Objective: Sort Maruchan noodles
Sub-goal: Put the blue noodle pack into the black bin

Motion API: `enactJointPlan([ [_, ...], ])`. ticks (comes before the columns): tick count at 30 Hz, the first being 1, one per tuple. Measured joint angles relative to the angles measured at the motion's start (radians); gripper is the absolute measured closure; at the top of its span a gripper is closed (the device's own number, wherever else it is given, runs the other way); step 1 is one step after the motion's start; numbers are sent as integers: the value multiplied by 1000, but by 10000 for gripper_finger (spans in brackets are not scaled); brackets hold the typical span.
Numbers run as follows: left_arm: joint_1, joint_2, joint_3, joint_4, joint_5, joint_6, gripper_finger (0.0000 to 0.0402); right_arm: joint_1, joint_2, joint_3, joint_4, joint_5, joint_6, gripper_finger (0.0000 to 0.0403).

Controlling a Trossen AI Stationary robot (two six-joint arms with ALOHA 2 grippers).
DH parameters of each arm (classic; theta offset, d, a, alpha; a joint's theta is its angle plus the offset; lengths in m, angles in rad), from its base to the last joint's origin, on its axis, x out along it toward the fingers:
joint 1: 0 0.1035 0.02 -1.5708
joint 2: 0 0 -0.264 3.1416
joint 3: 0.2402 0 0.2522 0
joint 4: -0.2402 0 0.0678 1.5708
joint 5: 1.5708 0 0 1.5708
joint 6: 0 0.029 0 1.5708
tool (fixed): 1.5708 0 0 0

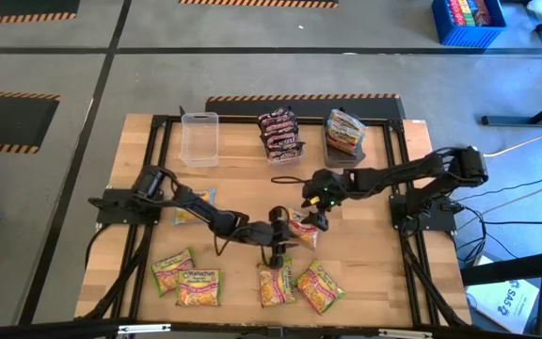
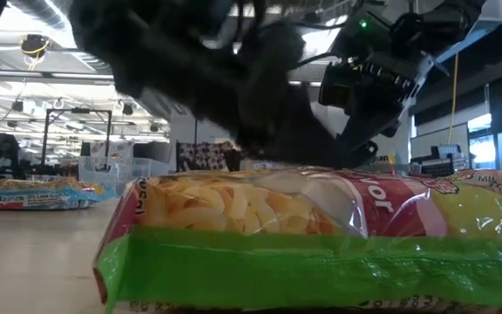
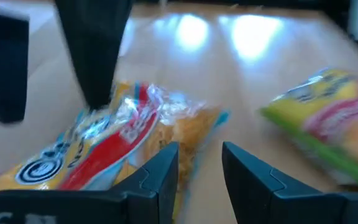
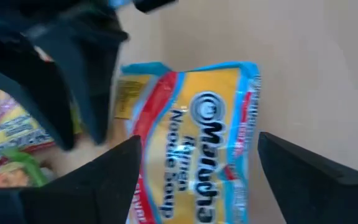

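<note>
sorting looked partly done. at the far edge of the table (image 1: 365, 273), dark maroon packets (image 1: 280, 133) stood stacked between a clear tub (image 1: 199, 137), seemingly empty, on the left and a dark grey tub (image 1: 345, 141) on the right, holding blue-edged yellow-orange packets (image 1: 345, 128).

still loose on the wood: four yellow-green packets along the near edge, namely one at near left (image 1: 172, 269), one just right of it (image 1: 199, 285), one near the middle (image 1: 276, 284) and one right of that (image 1: 319, 285). also a yellow-orange packet (image 1: 194, 206) further left, partly under the left arm.

mid-table, a blue-edged yellow-orange packet (image 4: 197, 149) lay flat under both grippers. right gripper (image 4: 197, 163) hung just above it, fingers spread wide to either side, gripping nothing as far as could be seen. left gripper (image 3: 199, 163) hung at the packet's near edge, fingers partly apart with bare wood showing between the tips; looked not to be clamping anything, though the packet's corner lay right beside one finger.

judged: roughly half sorted, maroon ones apparently finished, yellow-orange ones partly done, yellow-green ones not started. left over: the four near-edge yellow-green packets and two yellow-orange ones, with the dark grey tub the likely home for the latter.
</note>
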State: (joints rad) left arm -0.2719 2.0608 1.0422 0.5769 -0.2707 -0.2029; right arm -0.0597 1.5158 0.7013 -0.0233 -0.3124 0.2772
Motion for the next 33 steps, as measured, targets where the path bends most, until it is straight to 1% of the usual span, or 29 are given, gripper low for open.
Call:
enactJointPlan([
  [4, 26, 54, 2, -26, 4, -57, 282, 0, -6, 0, -4, 3, -13, 91],
  [8, 27, 68, 2, -49, 23, -80, 282, -6, -9, 0, -8, -38, -12, 91],
  [10, 22, 71, 1, -49, 21, -78, 282, -24, -9, 0, -4, -75, 7, 91],
  [16, 21, 70, 1, -46, 21, -78, 282, -110, -9, 0, -18, -127, 101, 91],
  [18, 21, 71, 1, -46, 21, -77, 282, -129, -9, 0, -42, -163, 144, 91],
  [20, 21, 71, 1, -46, 21, -77, 282, -138, -9, 0, -91, -175, 164, 91],
  [22, 21, 71, 1, -46, 21, -77, 282, -137, -7, 0, -133, -180, 170, 91],
  [24, 21, 71, 1, -46, 21, -75, 282, -125, 4, 0, -132, -204, 184, 91],
  [29, 21, 71, 1, -46, 7, -75, 282, -68, 36, 0, -28, -243, 240, 91],
  [33, 20, 71, 1, -46, 3, -75, 282, -50, 46, 0, 24, -273, 277, 91],
])
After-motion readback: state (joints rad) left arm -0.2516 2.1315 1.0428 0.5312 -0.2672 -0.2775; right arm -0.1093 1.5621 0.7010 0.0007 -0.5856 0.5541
